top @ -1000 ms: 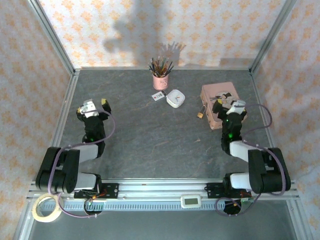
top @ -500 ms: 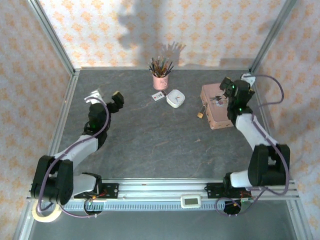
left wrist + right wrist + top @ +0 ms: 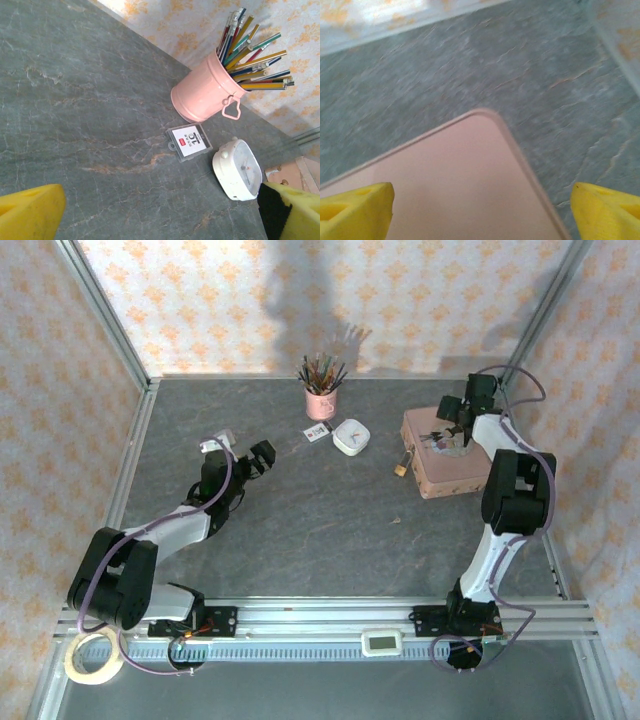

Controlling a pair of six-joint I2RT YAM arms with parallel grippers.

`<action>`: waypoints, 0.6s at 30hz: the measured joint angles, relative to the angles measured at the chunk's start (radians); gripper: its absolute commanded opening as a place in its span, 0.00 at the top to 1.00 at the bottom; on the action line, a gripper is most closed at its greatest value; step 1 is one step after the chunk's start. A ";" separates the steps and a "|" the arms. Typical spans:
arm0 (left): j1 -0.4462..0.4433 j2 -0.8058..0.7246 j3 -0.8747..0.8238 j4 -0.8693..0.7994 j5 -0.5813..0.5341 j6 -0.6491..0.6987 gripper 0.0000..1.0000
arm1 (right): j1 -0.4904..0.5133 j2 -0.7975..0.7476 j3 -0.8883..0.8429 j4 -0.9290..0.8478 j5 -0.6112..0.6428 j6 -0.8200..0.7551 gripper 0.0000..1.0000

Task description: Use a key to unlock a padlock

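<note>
both pincers released, padlock attached to the pink tin
top view: left gripper (image 3: pixel 258 455) spread wide over bare table; right gripper (image 3: pixel 449 428) spread above the pink tin (image 3: pixel 445 472), the padlock (image 3: pixel 400 465) left of it by the tin's edge. left wrist: pencil cup (image 3: pixel 205 97), tag (image 3: pixel 189 142), white clock (image 3: pixel 237 170) ahead of the fingers (image 3: pixel 30 210) (all apart). right wrist: tin corner below parted fingers (image 3: pixel 355 207).

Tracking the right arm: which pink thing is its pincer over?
The flat tin on the right; the cup with pencils stands apart, at the back.
</note>
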 measured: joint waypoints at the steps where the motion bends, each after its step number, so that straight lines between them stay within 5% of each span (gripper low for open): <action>1: 0.000 0.000 -0.006 0.002 0.001 -0.006 0.01 | 0.001 -0.002 -0.016 0.003 -0.031 -0.009 0.10; 10: 0.000 0.000 -0.020 0.031 0.011 -0.047 0.01 | 0.017 -0.129 -0.229 0.134 -0.215 -0.064 0.14; 18: 0.000 0.000 -0.033 0.072 0.037 -0.076 0.01 | 0.194 -0.248 -0.418 0.236 -0.127 -0.076 0.16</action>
